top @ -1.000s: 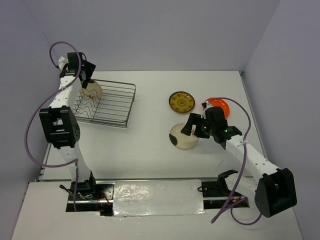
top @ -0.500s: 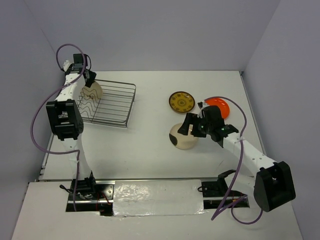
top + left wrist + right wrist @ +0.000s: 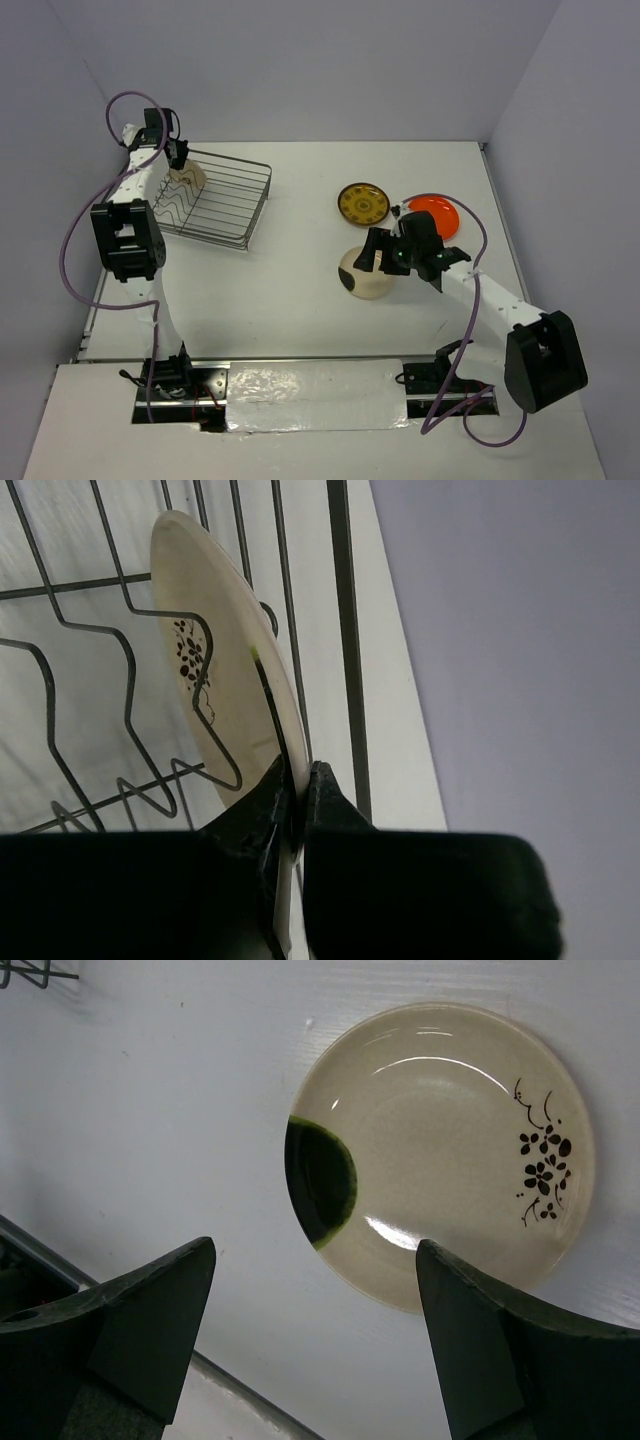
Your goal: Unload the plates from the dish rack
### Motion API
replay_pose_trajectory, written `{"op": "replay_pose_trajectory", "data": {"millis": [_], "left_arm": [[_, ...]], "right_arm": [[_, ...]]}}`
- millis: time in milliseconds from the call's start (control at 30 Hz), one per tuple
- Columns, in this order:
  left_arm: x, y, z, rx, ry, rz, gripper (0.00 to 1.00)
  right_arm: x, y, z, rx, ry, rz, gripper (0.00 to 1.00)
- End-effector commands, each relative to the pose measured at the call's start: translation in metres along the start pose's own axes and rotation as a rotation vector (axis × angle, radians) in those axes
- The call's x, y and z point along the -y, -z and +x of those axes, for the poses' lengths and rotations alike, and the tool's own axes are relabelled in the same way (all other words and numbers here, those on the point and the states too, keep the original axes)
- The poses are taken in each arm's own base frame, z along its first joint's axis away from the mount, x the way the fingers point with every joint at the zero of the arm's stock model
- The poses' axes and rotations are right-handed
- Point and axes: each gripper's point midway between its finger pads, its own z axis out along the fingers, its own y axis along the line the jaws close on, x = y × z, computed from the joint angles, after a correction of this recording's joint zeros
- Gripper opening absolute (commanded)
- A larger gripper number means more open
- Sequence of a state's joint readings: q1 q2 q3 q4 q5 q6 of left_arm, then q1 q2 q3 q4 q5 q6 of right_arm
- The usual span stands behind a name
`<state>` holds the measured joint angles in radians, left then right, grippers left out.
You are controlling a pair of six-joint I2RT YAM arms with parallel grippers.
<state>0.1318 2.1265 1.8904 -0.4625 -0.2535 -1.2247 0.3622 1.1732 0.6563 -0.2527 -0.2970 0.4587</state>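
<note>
The dark wire dish rack (image 3: 258, 205) stands at the far left of the table. One beige plate (image 3: 189, 178) with small dark specks stands on edge in it. My left gripper (image 3: 178, 160) is shut on that plate's rim; in the left wrist view the fingers (image 3: 297, 780) pinch the plate (image 3: 215, 680) between rack wires (image 3: 340, 630). Three plates lie flat on the table: yellow-gold (image 3: 362, 203), orange-red (image 3: 437, 213), and beige with a dark blotch (image 3: 365, 275). My right gripper (image 3: 372, 250) hangs open just above the blotched plate (image 3: 440, 1150), its fingers (image 3: 315, 1250) holding nothing.
The left wall runs close behind the rack and the left arm. The table's near edge with a metal rail and foil tape (image 3: 315, 395) lies between the arm bases. A purple cable (image 3: 470, 225) loops beside the orange-red plate.
My left gripper has closed from open onto the rim of the plate in the rack. The right arm has shifted slightly to the left in the top view, still open.
</note>
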Motion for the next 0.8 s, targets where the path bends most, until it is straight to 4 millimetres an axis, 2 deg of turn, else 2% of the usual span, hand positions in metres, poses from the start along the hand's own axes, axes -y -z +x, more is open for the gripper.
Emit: {"op": "replay_pose_trajectory", "data": {"millis": [0, 100, 133, 167, 367, 500, 533, 633, 667, 733, 767], "left_arm": [[-0.012, -0.003, 0.012, -0.052, 0.109, -0.032, 0.00], [-0.020, 0.001, 0.018, -0.069, 0.173, -0.056, 0.00], [-0.010, 0.009, 0.012, -0.055, 0.187, -0.012, 0.00], [-0.015, 0.011, 0.014, -0.047, 0.185, -0.015, 0.00], [0.020, 0.052, -0.013, -0.003, 0.170, 0.107, 0.00], [0.052, 0.099, -0.038, 0.056, 0.149, 0.223, 0.00], [0.064, 0.120, -0.047, 0.087, 0.133, 0.272, 0.00], [0.077, 0.148, -0.062, 0.154, 0.103, 0.329, 0.00], [0.084, 0.166, -0.069, 0.171, 0.095, 0.365, 0.00], [0.097, 0.186, -0.067, 0.178, 0.033, 0.439, 0.00], [0.110, 0.208, -0.070, 0.213, -0.056, 0.512, 0.00]], "right_arm": [[-0.011, -0.001, -0.019, 0.053, 0.044, -0.027, 0.88], [-0.010, -0.004, -0.017, 0.044, 0.047, -0.025, 0.88], [-0.010, -0.004, -0.016, 0.040, 0.047, -0.026, 0.88], [-0.010, -0.004, -0.015, 0.035, 0.049, -0.027, 0.88], [-0.016, -0.003, -0.016, 0.036, 0.058, -0.048, 0.88], [-0.020, 0.004, -0.020, 0.067, 0.055, -0.046, 0.88], [-0.019, 0.006, -0.022, 0.083, 0.055, -0.043, 0.89], [-0.023, 0.017, -0.026, 0.127, 0.055, -0.052, 0.90], [-0.023, 0.021, -0.027, 0.143, 0.052, -0.045, 0.90], [-0.026, 0.032, -0.034, 0.185, 0.054, -0.047, 0.90], [-0.028, 0.037, -0.035, 0.197, 0.044, -0.047, 0.94]]}}
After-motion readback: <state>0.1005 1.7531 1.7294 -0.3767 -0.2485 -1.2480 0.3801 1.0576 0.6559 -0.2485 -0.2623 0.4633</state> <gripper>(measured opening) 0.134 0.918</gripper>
